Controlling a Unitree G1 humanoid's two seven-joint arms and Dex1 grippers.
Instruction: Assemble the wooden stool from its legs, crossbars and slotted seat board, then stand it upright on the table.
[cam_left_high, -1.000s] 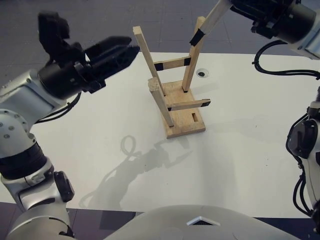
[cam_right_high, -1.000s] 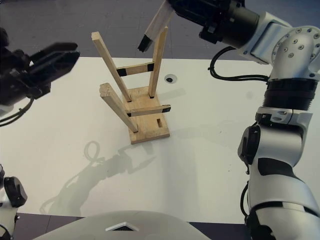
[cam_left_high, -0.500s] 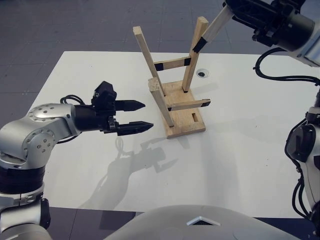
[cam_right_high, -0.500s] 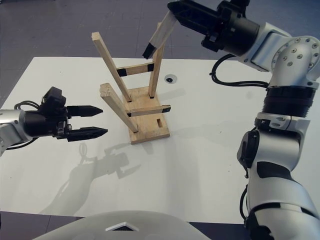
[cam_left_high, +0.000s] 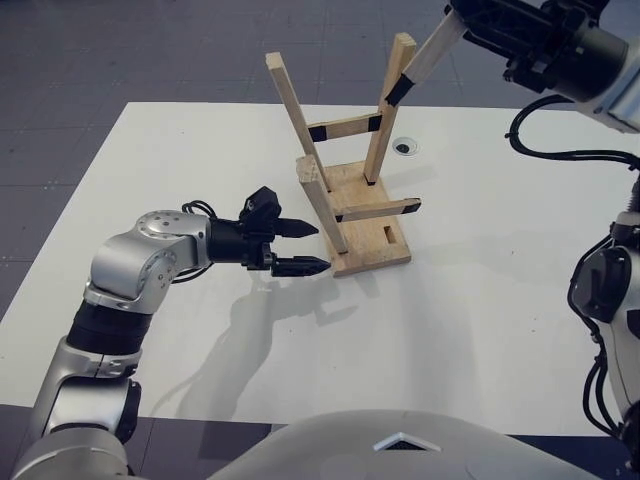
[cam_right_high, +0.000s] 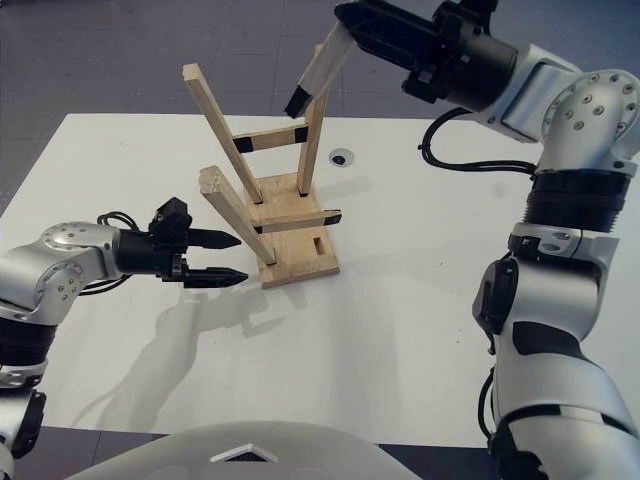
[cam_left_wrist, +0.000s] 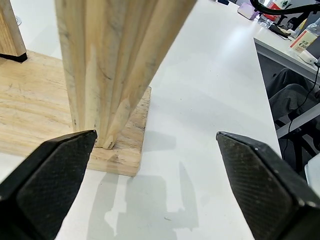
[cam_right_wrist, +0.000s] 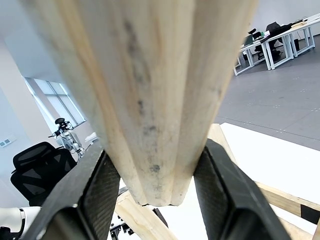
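Observation:
The slotted seat board (cam_left_high: 372, 243) lies flat on the white table (cam_left_high: 200, 160). Three legs stand in it: a far-left leg (cam_left_high: 288, 105), a far-right leg (cam_left_high: 386, 110) and a near-left leg (cam_left_high: 322, 205). One crossbar (cam_left_high: 345, 127) joins the far legs; another (cam_left_high: 380, 210) juts from the near leg. My left gripper (cam_left_high: 322, 248) is open, low over the table, its fingertips just short of the near-left leg. My right gripper (cam_right_high: 375, 25) is shut on a loose leg (cam_right_high: 320, 68), held tilted above the far-right leg; its pads (cam_right_wrist: 95, 195) clamp the wood (cam_right_wrist: 145, 90).
An open slot (cam_left_high: 388, 234) shows at the board's near-right corner. A small dark hole (cam_left_high: 402, 147) sits in the table behind the stool. Bare table spreads to the right and in front of the board.
My left arm has come down from high at the left to low over the table and moved right, up to the near-left leg. The right gripper with its leg has barely shifted.

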